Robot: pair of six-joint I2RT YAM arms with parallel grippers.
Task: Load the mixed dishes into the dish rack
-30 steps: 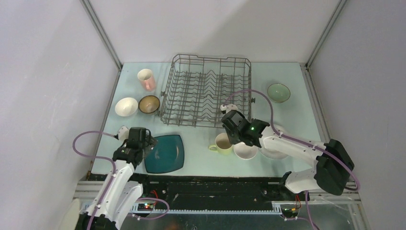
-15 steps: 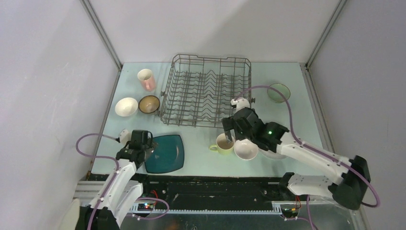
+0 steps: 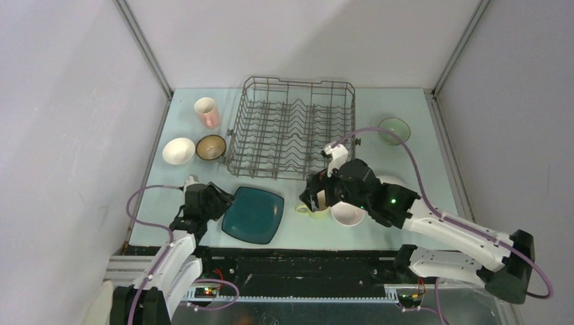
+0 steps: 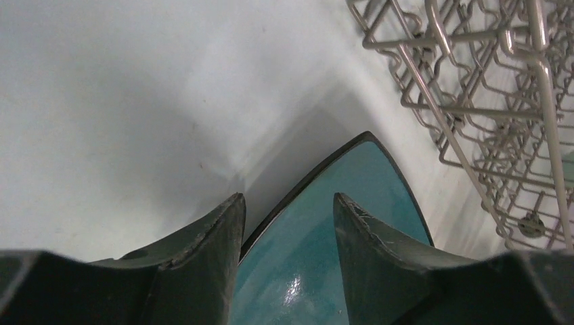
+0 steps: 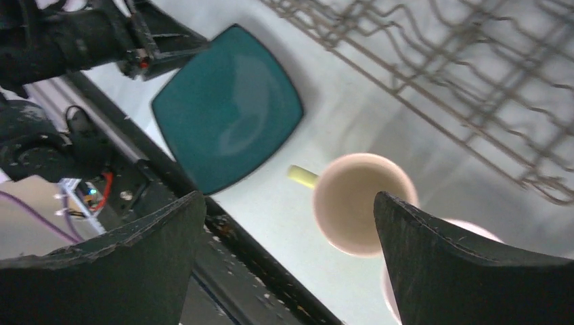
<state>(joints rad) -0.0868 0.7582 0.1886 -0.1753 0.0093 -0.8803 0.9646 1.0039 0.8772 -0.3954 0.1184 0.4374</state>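
Your left gripper (image 4: 288, 223) is closing around teal plate's left corner, not gripping yet, plate lying turned cornerwise on table (image 3: 284, 233), just in front of dish rack (image 3: 292, 127). Your right gripper (image 5: 288, 223) spread wide, hanging over yellow-green mug (image 5: 362, 203), touching nothing. White bowl (image 3: 347, 214) beside mug.

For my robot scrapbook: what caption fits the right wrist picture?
Open right hand hovering above the yellow-green mug, teal square plate beside it, dish rack behind.

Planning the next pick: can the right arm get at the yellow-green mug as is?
Probably yes. The right pincer hangs open right over the yellow-green mug, nothing between; a white bowl sits close beside it.
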